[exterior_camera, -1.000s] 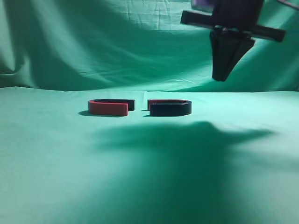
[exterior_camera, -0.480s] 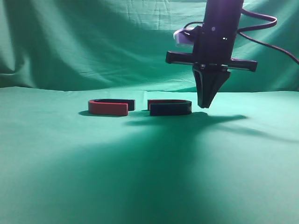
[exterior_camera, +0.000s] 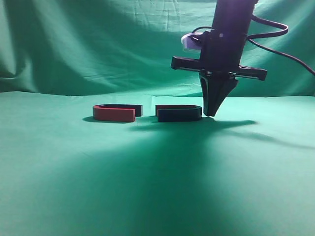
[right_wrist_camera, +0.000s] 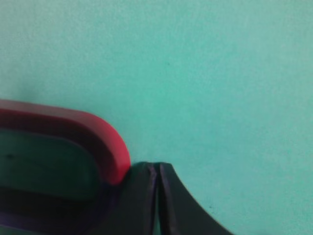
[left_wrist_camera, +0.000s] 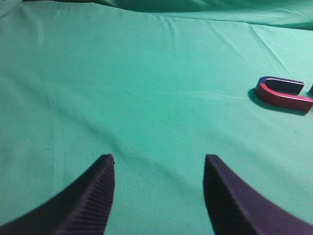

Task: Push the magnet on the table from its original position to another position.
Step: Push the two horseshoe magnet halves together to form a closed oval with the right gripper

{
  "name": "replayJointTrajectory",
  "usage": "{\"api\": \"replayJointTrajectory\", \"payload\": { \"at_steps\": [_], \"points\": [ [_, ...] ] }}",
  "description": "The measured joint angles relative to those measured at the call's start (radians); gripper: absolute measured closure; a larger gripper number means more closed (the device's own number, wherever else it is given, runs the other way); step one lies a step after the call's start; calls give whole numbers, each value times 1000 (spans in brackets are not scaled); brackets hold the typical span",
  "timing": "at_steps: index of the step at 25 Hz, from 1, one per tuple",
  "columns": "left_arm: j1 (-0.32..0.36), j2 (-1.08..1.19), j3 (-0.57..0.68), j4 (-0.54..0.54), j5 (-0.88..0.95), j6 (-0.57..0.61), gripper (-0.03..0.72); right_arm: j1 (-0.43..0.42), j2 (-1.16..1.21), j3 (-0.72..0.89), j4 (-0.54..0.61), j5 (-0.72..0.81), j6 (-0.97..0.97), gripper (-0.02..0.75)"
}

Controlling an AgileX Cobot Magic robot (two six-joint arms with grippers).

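Note:
Two red-and-dark horseshoe magnets lie on the green cloth with their open ends facing each other across a small gap: the left magnet (exterior_camera: 115, 112) and the right magnet (exterior_camera: 179, 112). My right gripper (exterior_camera: 210, 114) is shut and empty. It points straight down, its tip low by the cloth and right against the curved right end of the right magnet (right_wrist_camera: 105, 142). In the right wrist view the closed tips (right_wrist_camera: 157, 167) sit beside that red bend. My left gripper (left_wrist_camera: 159, 161) is open and empty, far from the magnets; the left magnet (left_wrist_camera: 283, 93) shows at the right edge of its view.
Green cloth (exterior_camera: 157, 187) covers the table and hangs as a backdrop behind. A black cable (exterior_camera: 275, 42) runs from the right arm off to the right. Nothing else lies on the cloth.
My right gripper has come down from high up at the right and shifted left, ending low beside the right magnet's curved end. The magnets have not visibly moved.

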Motion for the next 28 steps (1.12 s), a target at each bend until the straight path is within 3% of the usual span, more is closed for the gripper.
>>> {"api": "replayJointTrajectory", "payload": {
  "at_steps": [20,23,28],
  "points": [
    [0,0,0,0,0,0,316,69,8,-10,26,-65,27,738],
    [0,0,0,0,0,0,316,69,8,-45,22,-18,27,738],
    [0,0,0,0,0,0,316,69,8,-213,-13,184,33,738]
  ]
}}
